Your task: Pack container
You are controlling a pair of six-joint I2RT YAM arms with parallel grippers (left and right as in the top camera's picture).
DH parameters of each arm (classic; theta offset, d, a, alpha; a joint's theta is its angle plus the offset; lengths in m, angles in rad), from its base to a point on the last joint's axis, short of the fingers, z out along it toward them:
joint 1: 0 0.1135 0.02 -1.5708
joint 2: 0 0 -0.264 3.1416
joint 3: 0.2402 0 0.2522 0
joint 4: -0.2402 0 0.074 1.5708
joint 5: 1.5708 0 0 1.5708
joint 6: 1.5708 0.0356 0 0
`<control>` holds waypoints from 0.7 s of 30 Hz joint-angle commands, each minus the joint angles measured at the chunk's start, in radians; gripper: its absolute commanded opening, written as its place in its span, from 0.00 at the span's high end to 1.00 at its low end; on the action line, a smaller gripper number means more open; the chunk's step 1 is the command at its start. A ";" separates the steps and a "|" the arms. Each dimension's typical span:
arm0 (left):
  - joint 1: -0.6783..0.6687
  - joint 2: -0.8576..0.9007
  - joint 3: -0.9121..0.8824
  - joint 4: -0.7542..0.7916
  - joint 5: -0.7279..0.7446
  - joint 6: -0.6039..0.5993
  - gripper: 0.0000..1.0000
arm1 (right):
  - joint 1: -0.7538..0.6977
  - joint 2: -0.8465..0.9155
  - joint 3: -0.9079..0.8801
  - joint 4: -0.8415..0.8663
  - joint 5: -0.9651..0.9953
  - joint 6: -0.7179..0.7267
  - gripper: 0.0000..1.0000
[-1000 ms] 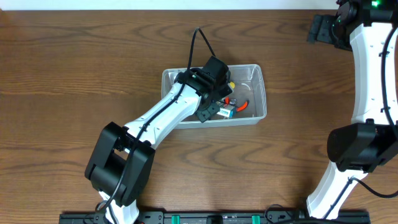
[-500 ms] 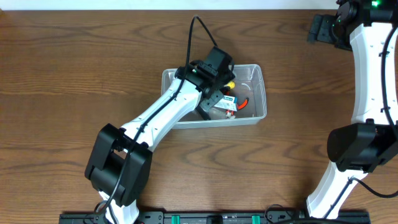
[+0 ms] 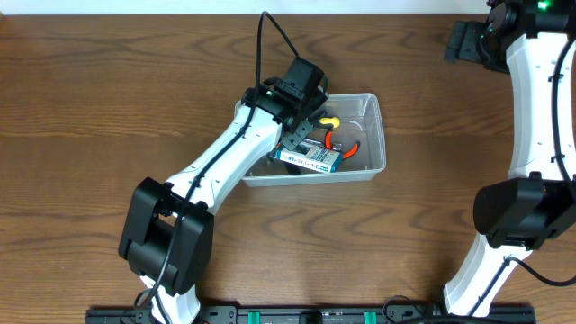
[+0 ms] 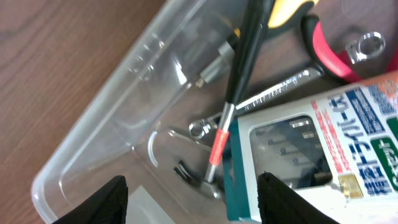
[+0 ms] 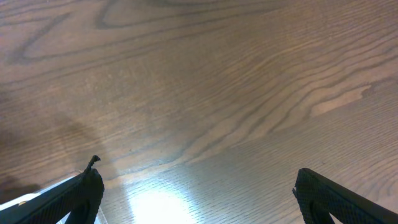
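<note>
The clear container (image 3: 379,135) stands at mid-table. In it lie a blue-and-white box (image 3: 312,160), red-handled pliers (image 3: 348,149), a yellow-handled tool (image 3: 330,120), a black-handled hammer (image 4: 229,112) and a wrench (image 4: 277,93). My left gripper (image 3: 301,135) hovers over the tub's back-left part, open, with nothing between its fingers. In the left wrist view the box (image 4: 329,143) lies below and right of the left gripper (image 4: 193,182), and the container (image 4: 93,143) wall runs on the left. My right gripper (image 3: 463,40) hangs open at the far right corner; in its wrist view the right gripper (image 5: 199,177) is above bare wood.
The left arm (image 3: 225,166) slants from the front left up to the tub, its cable (image 3: 270,40) looping above. The right arm (image 3: 531,126) stands along the right edge. Wooden table (image 3: 108,99) surrounds the tub.
My left gripper has drawn back and to the left over the tub. The blue-and-white box now shows more fully on the tub floor. The right arm has not moved.
</note>
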 commanded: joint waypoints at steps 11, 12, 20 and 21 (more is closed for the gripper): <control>0.001 -0.002 0.016 -0.161 0.083 -0.012 0.45 | 0.001 -0.007 0.005 -0.001 0.003 -0.013 0.01; 0.001 -0.002 0.014 -0.159 0.083 -0.012 0.45 | 0.001 -0.007 0.005 -0.001 0.003 -0.013 0.01; 0.001 0.000 0.006 -0.066 0.083 -0.036 0.45 | 0.001 -0.007 0.005 0.000 0.004 -0.013 0.01; 0.001 0.002 0.006 -0.061 0.084 -0.046 0.45 | 0.001 -0.007 0.005 -0.001 0.003 -0.013 0.01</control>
